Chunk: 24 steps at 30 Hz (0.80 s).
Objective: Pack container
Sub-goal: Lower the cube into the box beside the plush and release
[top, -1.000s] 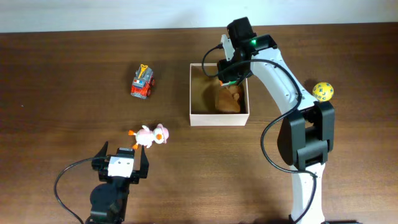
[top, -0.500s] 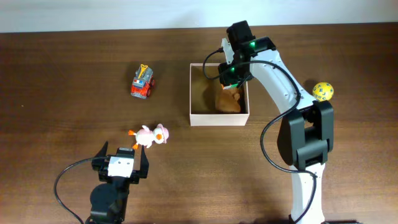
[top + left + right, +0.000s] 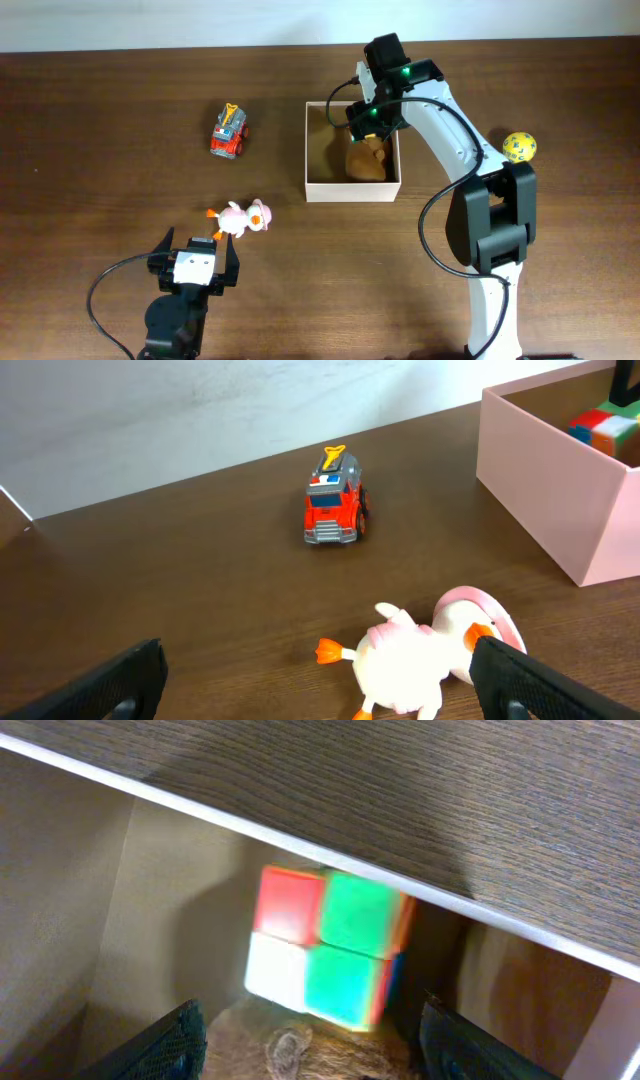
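Observation:
The container (image 3: 352, 190) is a square white box with tan inner walls at mid table. A brown plush toy (image 3: 368, 162) lies in its right half. My right gripper (image 3: 368, 128) hangs open over the box's far right corner. In the right wrist view the gripper (image 3: 315, 1060) is open above the plush (image 3: 320, 1055), and a coloured cube (image 3: 325, 948), blurred, sits free in the box corner under the rim (image 3: 200, 812). My left gripper (image 3: 320, 695) is open and empty just in front of a pink-and-white duck toy (image 3: 420, 655), which also shows from overhead (image 3: 240, 217).
A red fire truck (image 3: 230, 131) stands left of the box and shows in the left wrist view (image 3: 335, 510). A yellow ball (image 3: 519, 147) lies at the right beside the right arm. The box wall (image 3: 545, 485) stands right of the duck.
My right gripper has shifted slightly over the box's far right corner. The left arm, duck and truck have not moved.

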{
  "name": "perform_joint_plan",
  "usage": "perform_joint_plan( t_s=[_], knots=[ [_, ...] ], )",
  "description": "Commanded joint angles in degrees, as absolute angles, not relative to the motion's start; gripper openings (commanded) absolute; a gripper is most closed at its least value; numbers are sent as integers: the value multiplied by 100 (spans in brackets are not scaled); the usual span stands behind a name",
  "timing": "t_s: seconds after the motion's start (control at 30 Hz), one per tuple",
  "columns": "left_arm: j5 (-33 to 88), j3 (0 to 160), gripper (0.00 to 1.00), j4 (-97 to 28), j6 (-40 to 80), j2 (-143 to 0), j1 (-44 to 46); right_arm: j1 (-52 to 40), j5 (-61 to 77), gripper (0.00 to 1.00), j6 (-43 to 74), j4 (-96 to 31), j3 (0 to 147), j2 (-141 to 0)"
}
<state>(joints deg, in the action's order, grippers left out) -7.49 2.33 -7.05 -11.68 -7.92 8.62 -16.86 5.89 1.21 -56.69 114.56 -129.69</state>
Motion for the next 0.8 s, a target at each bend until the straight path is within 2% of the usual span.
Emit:
perform_joint_plan(
  t_s=[0.0, 0.5, 0.63, 0.77],
  knots=[
    [-690, 187, 99, -687, -1098, -742, 880, -1680, 534, 72, 115, -5651, 11419, -13067],
    [-690, 187, 99, -687, -1098, -742, 880, -1686, 585, 71, 113, -5975, 11909, -13043],
    [-690, 187, 99, -687, -1098, -742, 880, -1702, 832, 52, 113, -6088, 12101, -13043],
    [-690, 185, 99, -687, -1098, -742, 880, -1761, 1122, 49, 115, -6088, 12097, -13058]
  ],
)
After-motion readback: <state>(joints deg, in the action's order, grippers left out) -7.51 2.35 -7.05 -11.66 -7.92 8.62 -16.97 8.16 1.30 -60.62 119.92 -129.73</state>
